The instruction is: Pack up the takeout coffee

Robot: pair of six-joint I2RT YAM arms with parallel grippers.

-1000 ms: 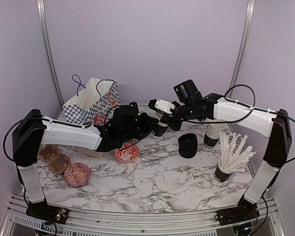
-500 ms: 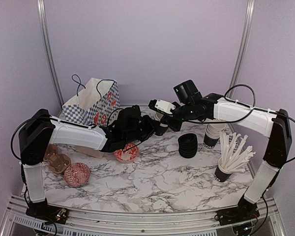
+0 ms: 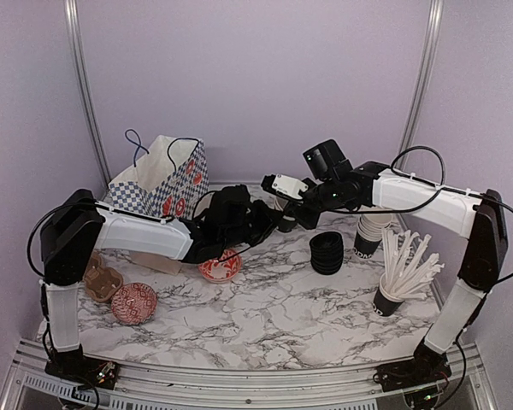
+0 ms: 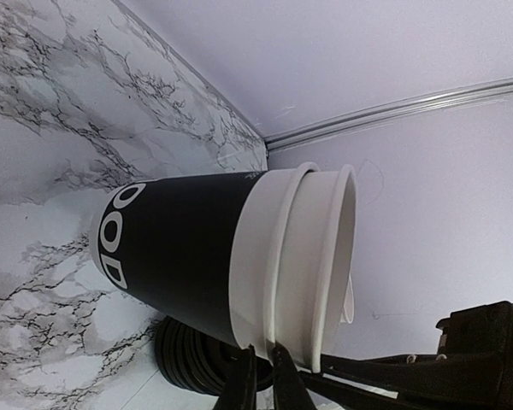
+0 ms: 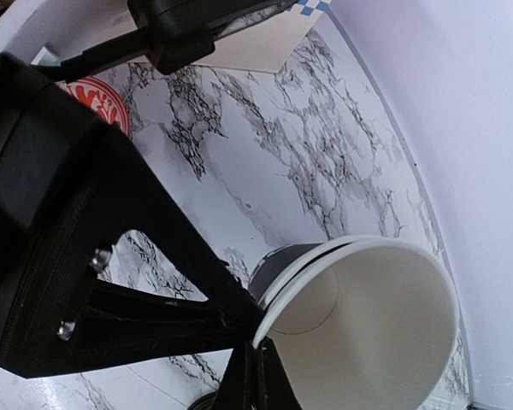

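Two black paper cups with white lettering are nested and held in the air upright, mid-table (image 3: 283,221). Neither has a lid. In the left wrist view the outer cup (image 4: 179,248) shows its black wall, and the inner cup (image 4: 329,256) sticks out of it by its cream rim. My left gripper (image 4: 263,384) is shut on the outer cup's rim from the side. My right gripper (image 5: 258,376) is shut on the inner cup's rim (image 5: 359,256), whose cream inside (image 5: 376,333) faces that camera. From above, the left gripper (image 3: 269,224) and the right gripper (image 3: 292,211) meet at the cups.
A stack of black lids (image 3: 327,253) lies right of centre, beside a stack of cups (image 3: 372,229) and a cup full of white straws (image 3: 402,272). A patterned paper bag (image 3: 158,175) stands at back left. Two red bowls (image 3: 220,266) (image 3: 134,303) and a cardboard carrier (image 3: 98,278) are at left.
My left arm has reached further right, bringing its gripper up to the cups at the right gripper. The right arm has stayed put.
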